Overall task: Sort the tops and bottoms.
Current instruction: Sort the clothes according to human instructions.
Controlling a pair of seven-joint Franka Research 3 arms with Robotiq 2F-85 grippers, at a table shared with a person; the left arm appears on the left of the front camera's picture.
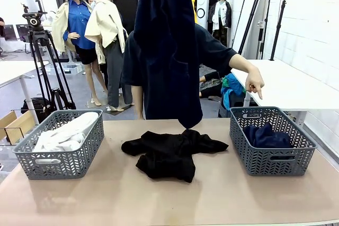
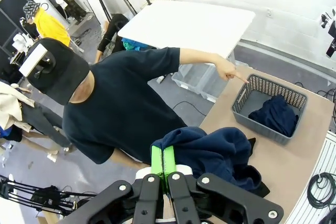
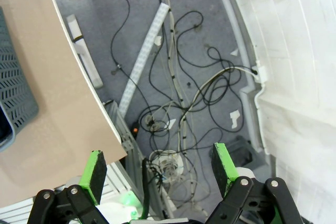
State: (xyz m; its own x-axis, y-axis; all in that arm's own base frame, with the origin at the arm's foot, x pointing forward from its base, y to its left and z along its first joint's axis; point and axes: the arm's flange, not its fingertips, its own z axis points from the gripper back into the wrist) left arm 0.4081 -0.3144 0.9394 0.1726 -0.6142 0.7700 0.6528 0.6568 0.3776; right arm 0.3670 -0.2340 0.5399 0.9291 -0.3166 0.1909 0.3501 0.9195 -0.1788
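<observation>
We judge the sort about halfway done. Our left claw (image 2: 163, 161) is pinched tight on a long navy garment (image 1: 167, 51), which hangs straight down from it over the counter (image 1: 159, 205). Directly beneath that cloth lies a black garment (image 1: 169, 152), unsorted. Lower, to one side, white tops (image 1: 66, 133) fill a grey basket (image 1: 58, 165). Opposite, another navy piece (image 1: 267, 136) sits in the second basket (image 1: 270, 165), where the person's hand (image 1: 255, 84) points. Our right claw (image 3: 160, 174) gapes wide and empty above floor cables. We can read no brand or lettering.

Nothing legible anywhere; no text, label, brand, number or sign can be read.
</observation>
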